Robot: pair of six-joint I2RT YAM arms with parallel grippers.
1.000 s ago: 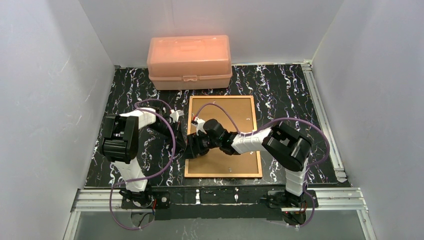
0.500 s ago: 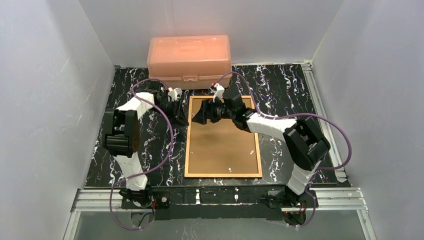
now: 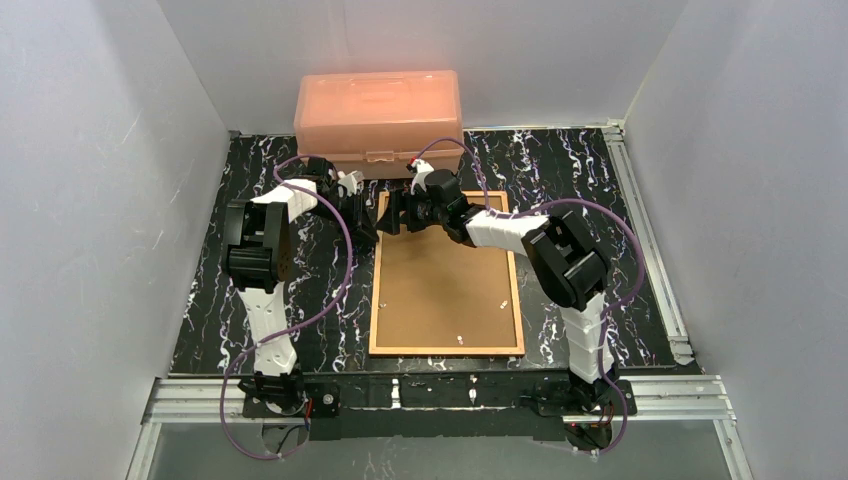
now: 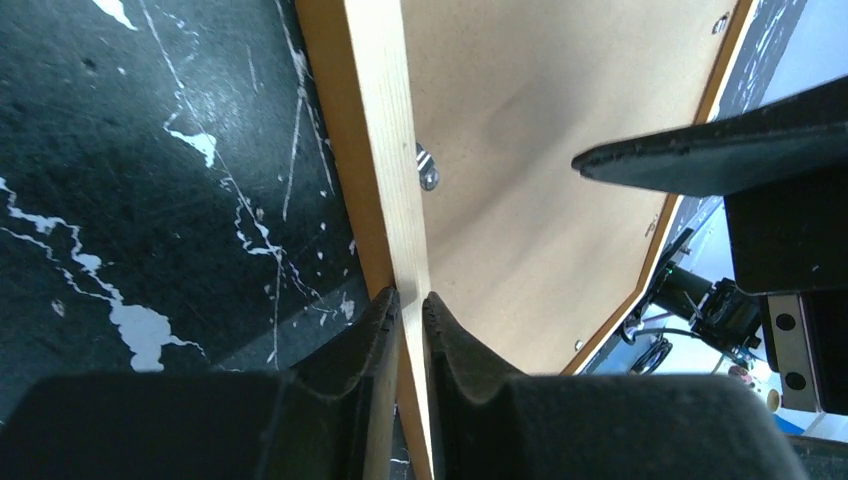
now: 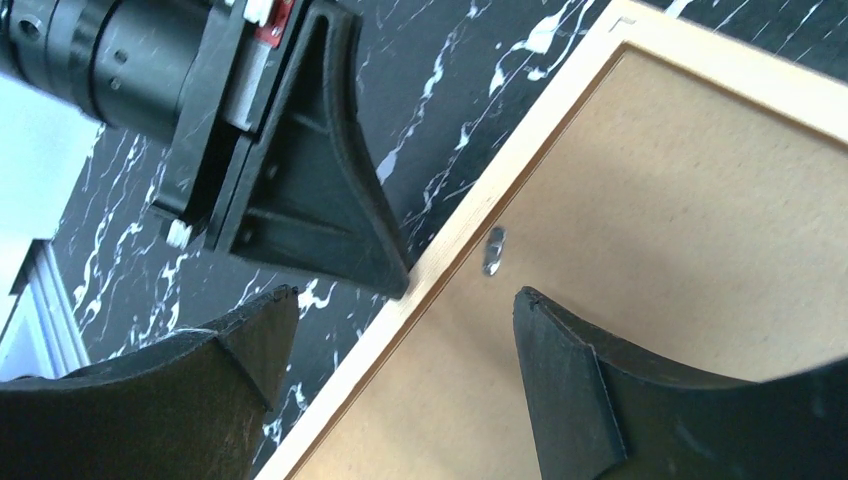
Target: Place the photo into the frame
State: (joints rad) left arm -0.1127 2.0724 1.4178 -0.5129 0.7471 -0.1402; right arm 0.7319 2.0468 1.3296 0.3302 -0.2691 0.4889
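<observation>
Both arms have travelled from mid-rim to the far-left corner of the large rectangular orange-brown wooden frame [image 3: 446, 351]. It lies back-up on the black marbled table [image 3: 580, 170], brown backing board [image 3: 445, 290] showing, long axis running near to far. The right gripper [image 5: 400, 310] gapes wide across the rim. The left gripper [image 4: 410, 297] stands a slit apart at the rim; whether it pinches cannot be told.

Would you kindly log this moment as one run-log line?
frame: back up, backing board in | left gripper: nearly closed at frame's left rail, grip unclear | right gripper: open over that rail
</observation>
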